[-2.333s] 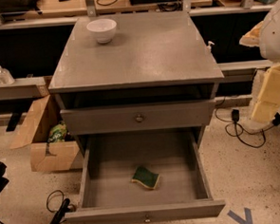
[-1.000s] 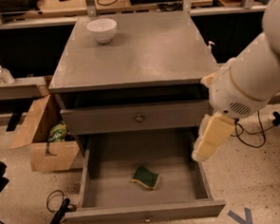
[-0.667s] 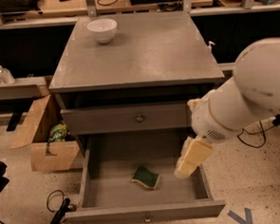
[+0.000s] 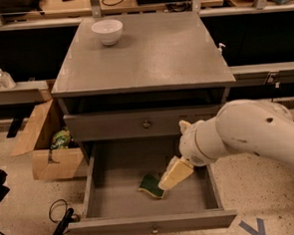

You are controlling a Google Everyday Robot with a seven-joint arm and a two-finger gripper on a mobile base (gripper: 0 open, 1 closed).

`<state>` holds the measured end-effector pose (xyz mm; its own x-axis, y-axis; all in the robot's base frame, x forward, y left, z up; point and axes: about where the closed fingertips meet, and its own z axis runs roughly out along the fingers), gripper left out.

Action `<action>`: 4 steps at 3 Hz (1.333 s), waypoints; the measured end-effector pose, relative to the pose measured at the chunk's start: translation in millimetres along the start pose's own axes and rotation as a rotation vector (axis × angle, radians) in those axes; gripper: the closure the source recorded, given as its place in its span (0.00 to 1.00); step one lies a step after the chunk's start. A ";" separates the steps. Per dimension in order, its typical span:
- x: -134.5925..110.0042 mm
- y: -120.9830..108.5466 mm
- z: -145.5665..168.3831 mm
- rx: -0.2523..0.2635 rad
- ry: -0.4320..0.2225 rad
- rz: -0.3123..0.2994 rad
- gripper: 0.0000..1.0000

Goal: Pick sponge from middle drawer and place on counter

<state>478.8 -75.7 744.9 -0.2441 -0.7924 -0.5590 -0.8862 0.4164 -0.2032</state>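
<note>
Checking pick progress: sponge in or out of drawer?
In: green-yellow sponge lies inside open grey wooden drawer; tan gripper beside it.

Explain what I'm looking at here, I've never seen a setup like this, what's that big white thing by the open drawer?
The big white thing is a robot's arm. Its tan end piece is the gripper, the part that picks things up. There is one picture, taken from above and in front of a grey cabinet. The gripper is down inside the pulled-out middle drawer, right beside a green and yellow sponge that lies on the drawer floor. It does not have hold of the sponge. On the cabinet's top, the counter, a white bowl stands near the back left corner. A cardboard box sits on the floor to the left of the cabinet.
</note>
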 end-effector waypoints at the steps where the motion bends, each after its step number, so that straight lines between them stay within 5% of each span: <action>1: -10.6 -38.6 43.9 0.099 -0.125 0.030 0.00; 2: -18.1 -44.5 38.0 0.129 -0.141 0.024 0.00; 3: -13.3 -38.7 52.8 0.105 -0.148 0.028 0.00; 4: -17.9 -44.8 77.6 0.110 -0.254 0.041 0.00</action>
<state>553.5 -45.6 701.6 -0.1601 -0.6422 -0.7497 -0.8260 0.5030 -0.2545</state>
